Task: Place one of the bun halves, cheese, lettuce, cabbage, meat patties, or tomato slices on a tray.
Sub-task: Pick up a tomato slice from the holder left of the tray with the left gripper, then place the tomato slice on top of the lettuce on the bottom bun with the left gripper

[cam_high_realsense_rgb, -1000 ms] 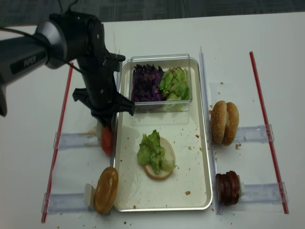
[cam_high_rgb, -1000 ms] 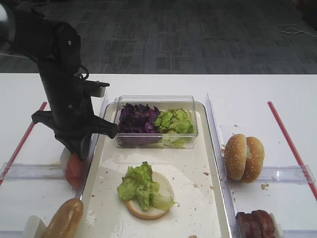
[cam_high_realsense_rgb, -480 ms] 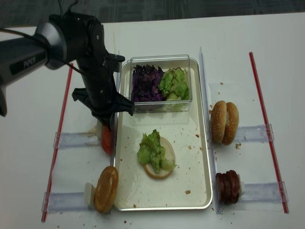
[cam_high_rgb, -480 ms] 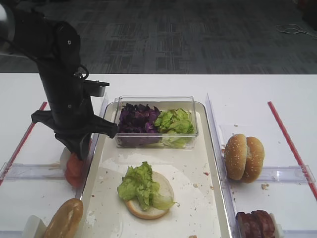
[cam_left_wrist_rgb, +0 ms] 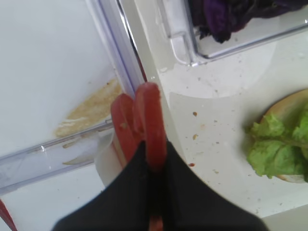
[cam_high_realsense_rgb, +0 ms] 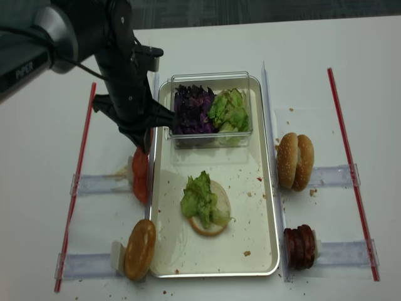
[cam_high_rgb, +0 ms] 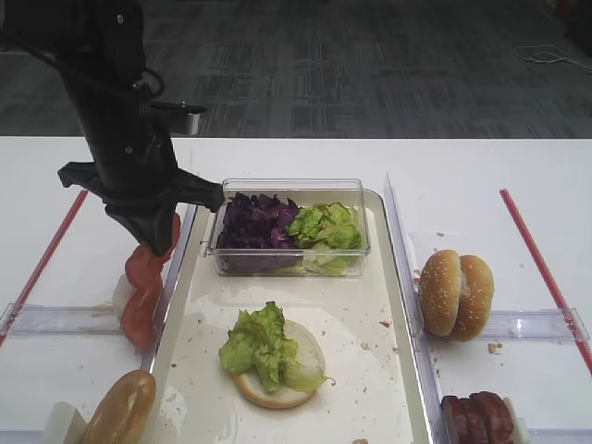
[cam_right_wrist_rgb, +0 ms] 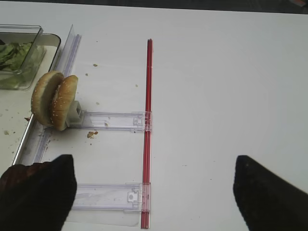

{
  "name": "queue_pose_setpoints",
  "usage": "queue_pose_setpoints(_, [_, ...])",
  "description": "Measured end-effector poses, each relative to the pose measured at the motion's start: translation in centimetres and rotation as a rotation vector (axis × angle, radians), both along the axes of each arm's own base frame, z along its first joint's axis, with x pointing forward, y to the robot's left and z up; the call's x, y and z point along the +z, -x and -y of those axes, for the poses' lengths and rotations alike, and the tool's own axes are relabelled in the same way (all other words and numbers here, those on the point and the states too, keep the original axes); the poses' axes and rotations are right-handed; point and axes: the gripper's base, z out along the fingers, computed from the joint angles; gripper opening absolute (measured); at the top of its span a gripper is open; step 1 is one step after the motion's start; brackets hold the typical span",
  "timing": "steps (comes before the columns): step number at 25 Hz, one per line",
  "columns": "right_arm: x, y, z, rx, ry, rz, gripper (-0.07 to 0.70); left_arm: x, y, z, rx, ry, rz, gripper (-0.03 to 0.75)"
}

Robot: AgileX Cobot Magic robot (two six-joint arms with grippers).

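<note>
My left gripper [cam_high_rgb: 159,242] is shut on one red tomato slice [cam_left_wrist_rgb: 152,120] and holds it on edge just left of the tray's [cam_high_rgb: 365,310] left rim. A second tomato slice [cam_left_wrist_rgb: 122,126] stands just in front of and below it, against a white block on the clear rack. In the overhead view the held slice [cam_high_realsense_rgb: 139,164] hangs under the black left gripper [cam_high_realsense_rgb: 141,148]. On the tray lies a bun half topped with lettuce [cam_high_rgb: 262,344]. My right gripper [cam_right_wrist_rgb: 154,192] is open over bare table, with nothing between its fingers.
A clear tub [cam_high_rgb: 291,227] at the tray's far end holds purple cabbage [cam_high_rgb: 257,222] and lettuce [cam_high_rgb: 326,225]. Two sesame bun halves [cam_high_rgb: 456,294] and meat patties [cam_high_rgb: 476,418] stand in racks on the right. Another bun half [cam_high_rgb: 120,407] stands front left. Red strips [cam_high_rgb: 546,273] mark the sides.
The left gripper has closed on a tomato slice and risen with it, away from the rack. The other slice stays on the rack. Nothing on the tray has moved.
</note>
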Motion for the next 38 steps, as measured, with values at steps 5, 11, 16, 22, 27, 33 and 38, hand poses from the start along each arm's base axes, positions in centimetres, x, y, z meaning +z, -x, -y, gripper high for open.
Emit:
queue_pose_setpoints(5, [0.0,0.0,0.0,-0.003,-0.002,0.000,0.685,1.8,-0.3,0.1,-0.002,0.023,0.055,0.023])
queue_pose_setpoints(11, [0.0,0.0,0.0,-0.004,-0.001,0.000,0.685,2.9,-0.1,0.0,-0.018,0.030,0.080,0.022])
queue_pose_setpoints(16, [0.0,0.0,0.0,-0.004,0.000,0.000,0.685,3.0,-0.1,0.1,-0.060,0.036,0.082,0.022])
queue_pose_setpoints(22, [0.0,0.0,0.0,-0.005,0.001,0.000,0.685,4.6,0.9,1.2,-0.145,0.197,0.084,0.022])
queue_pose_setpoints(27, [0.0,0.0,0.0,-0.005,0.001,0.000,0.685,6.7,2.1,2.0,-0.189,0.340,0.104,0.022])
queue_pose_setpoints(33, [0.0,0.0,0.0,-0.005,0.001,0.000,0.685,8.6,3.1,2.7,-0.209,0.474,0.121,0.022])
queue_pose_setpoints(38, [0.0,0.0,0.0,-0.005,0.001,0.000,0.685,8.9,3.2,3.1,-0.222,0.529,0.118,0.022])
